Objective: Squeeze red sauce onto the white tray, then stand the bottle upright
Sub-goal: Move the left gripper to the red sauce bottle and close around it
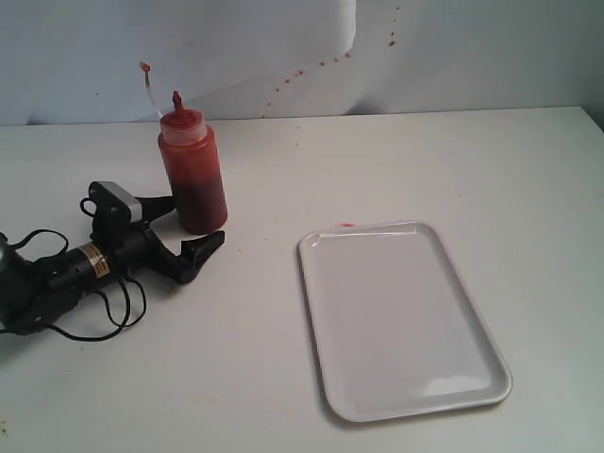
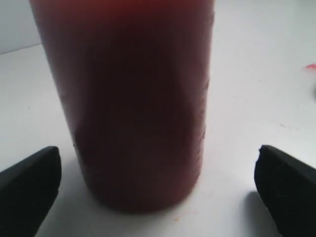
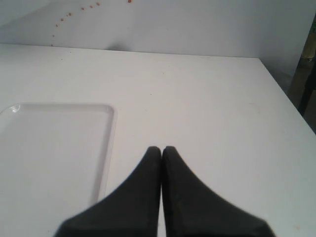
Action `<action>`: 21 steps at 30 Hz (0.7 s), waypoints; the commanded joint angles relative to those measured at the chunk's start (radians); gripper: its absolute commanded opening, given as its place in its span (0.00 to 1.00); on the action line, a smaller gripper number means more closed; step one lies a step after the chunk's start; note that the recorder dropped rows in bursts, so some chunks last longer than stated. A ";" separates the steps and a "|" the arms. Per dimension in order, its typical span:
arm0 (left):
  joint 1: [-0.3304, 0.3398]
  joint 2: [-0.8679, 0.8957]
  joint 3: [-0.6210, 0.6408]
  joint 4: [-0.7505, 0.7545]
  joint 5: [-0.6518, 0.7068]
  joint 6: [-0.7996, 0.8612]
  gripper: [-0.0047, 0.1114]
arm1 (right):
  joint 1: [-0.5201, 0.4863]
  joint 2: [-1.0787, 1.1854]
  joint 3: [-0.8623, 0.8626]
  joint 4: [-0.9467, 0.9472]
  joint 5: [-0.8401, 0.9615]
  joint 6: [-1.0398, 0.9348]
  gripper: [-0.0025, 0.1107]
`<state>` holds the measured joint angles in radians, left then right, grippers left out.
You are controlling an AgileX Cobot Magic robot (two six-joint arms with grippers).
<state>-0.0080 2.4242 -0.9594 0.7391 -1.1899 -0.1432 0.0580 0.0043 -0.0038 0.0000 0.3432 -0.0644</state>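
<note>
The bottle (image 1: 192,170) stands upright on the white table at the left, holding red sauce (image 1: 198,193), with its nozzle stained red and its tip cap hanging off to one side. My left gripper (image 1: 199,220) lies low at the bottle's base, open, one finger (image 1: 202,248) on each side and neither touching; the bottle (image 2: 133,98) fills the left wrist view between the two fingers (image 2: 29,182). The white tray (image 1: 396,311) lies to the right with no sauce on it. My right gripper (image 3: 161,148) is shut on nothing beside the tray (image 3: 54,143); the exterior view does not show it.
A small red smear (image 1: 345,225) marks the table just beyond the tray's far edge. Red specks (image 1: 321,64) dot the back wall. Black cables (image 1: 113,307) trail from the left arm over the table.
</note>
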 commanded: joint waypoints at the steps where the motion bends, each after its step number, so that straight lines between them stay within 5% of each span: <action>1: -0.003 0.037 -0.074 0.008 -0.010 -0.047 0.94 | 0.002 -0.004 0.004 0.000 -0.001 -0.004 0.02; 17: -0.003 0.129 -0.233 0.090 -0.016 -0.147 0.93 | 0.002 -0.004 0.004 0.000 -0.001 -0.004 0.02; 21: -0.003 0.129 -0.233 0.093 -0.017 -0.147 0.73 | 0.002 -0.004 0.004 0.000 -0.001 -0.004 0.02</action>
<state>-0.0080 2.5417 -1.1921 0.8195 -1.2215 -0.2768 0.0580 0.0043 -0.0038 0.0000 0.3432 -0.0644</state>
